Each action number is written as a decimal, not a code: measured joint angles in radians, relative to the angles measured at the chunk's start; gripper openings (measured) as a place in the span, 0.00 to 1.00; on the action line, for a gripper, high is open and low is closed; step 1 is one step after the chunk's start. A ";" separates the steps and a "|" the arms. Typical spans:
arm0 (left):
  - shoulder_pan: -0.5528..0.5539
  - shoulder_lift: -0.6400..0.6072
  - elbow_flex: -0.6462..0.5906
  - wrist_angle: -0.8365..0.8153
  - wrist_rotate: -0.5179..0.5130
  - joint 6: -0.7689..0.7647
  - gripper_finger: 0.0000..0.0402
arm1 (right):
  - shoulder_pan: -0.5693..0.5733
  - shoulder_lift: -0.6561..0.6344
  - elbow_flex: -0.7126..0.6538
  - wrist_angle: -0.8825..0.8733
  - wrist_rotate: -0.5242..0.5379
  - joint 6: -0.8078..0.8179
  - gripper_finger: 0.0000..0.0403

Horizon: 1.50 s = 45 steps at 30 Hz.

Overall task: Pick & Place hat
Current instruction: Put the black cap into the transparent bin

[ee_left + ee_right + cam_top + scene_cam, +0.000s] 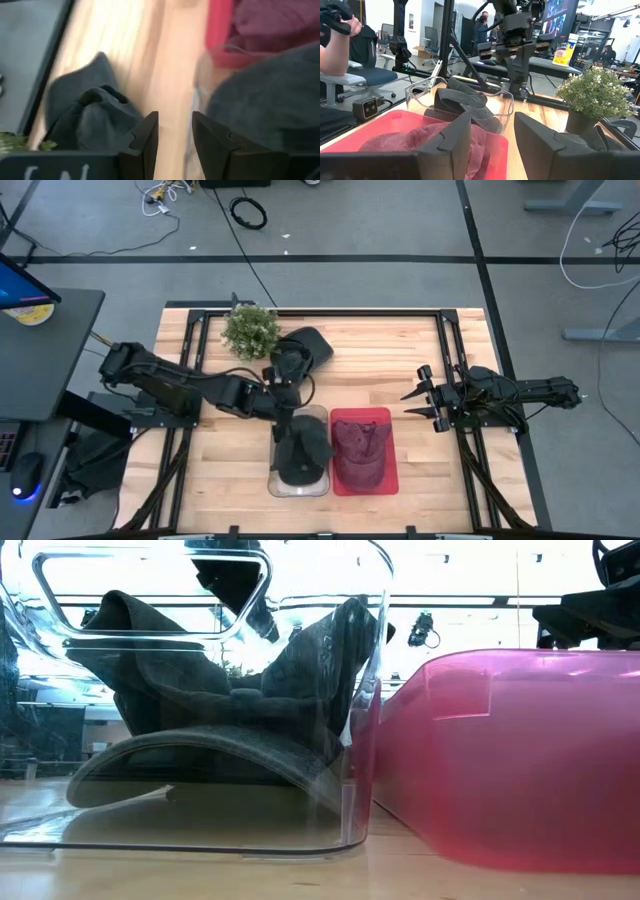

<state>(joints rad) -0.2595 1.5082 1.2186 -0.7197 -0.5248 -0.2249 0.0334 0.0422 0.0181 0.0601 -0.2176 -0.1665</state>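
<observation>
the dark hat (303, 448) sits bunched inside the clear bin (276, 483) near the bench's front edge, brim curled along the bin floor and crown slumped against the wall that touches the red bin (391, 470), where a maroon hat (360, 452) already lies. another dark hat (308, 345) waits on the bare wood toward the back edge, just beside the small potted plant (249, 330). the left gripper (281, 392) hovers between that loose hat and the clear bin, jaws a narrow gap apart with nothing between them, so the hat in the bin is free of the claw. the right gripper (425, 404) idles by the bench's right edge, fingers spread and empty. now the risks, as i read them: part of the binned hat rides high against the rim, so a low sweep back could snag the fabric and drag it out, or shove the light bin along the wood. and going for the loose hat, the plant is close enough that a wide approach could tip it, while floppy cloth may slip from a shallow pinch.
</observation>
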 joint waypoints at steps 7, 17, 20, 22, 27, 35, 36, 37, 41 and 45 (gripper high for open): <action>0.056 -0.010 -0.095 0.128 -0.055 0.037 0.31 | 0.000 0.000 0.000 -0.001 0.000 0.000 0.39; 0.264 -0.010 -0.279 0.329 0.005 0.125 0.31 | 0.000 0.000 0.000 -0.001 0.000 0.000 0.39; 0.311 -0.010 -0.326 0.330 0.005 0.145 0.31 | 0.000 0.000 0.000 -0.002 0.000 0.000 0.39; 0.339 -0.010 -0.355 0.333 0.008 0.159 0.31 | 0.000 0.000 0.000 -0.001 0.000 0.000 0.39; 0.398 -0.011 -0.418 0.392 0.105 0.161 0.31 | 0.000 0.000 0.000 -0.002 0.000 0.000 0.39; 0.454 -0.010 -0.462 0.534 0.190 0.137 0.31 | 0.000 0.000 0.000 -0.001 0.000 0.000 0.39; 0.456 -0.006 -0.462 0.534 0.189 0.128 0.31 | 0.000 0.000 0.000 -0.001 0.000 0.000 0.39; 0.460 -0.003 -0.462 0.534 0.190 0.116 0.31 | 0.000 0.000 0.000 -0.001 0.000 0.000 0.39; 0.460 -0.003 -0.480 0.563 0.212 0.096 0.31 | 0.000 0.000 0.000 -0.001 0.000 0.000 0.39; 0.461 -0.003 -0.502 0.615 0.207 0.101 0.31 | 0.000 0.000 0.000 -0.002 0.000 0.000 0.39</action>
<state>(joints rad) 0.2012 1.5051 0.7165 -0.1049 -0.3175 -0.1240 0.0336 0.0425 0.0181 0.0586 -0.2176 -0.1665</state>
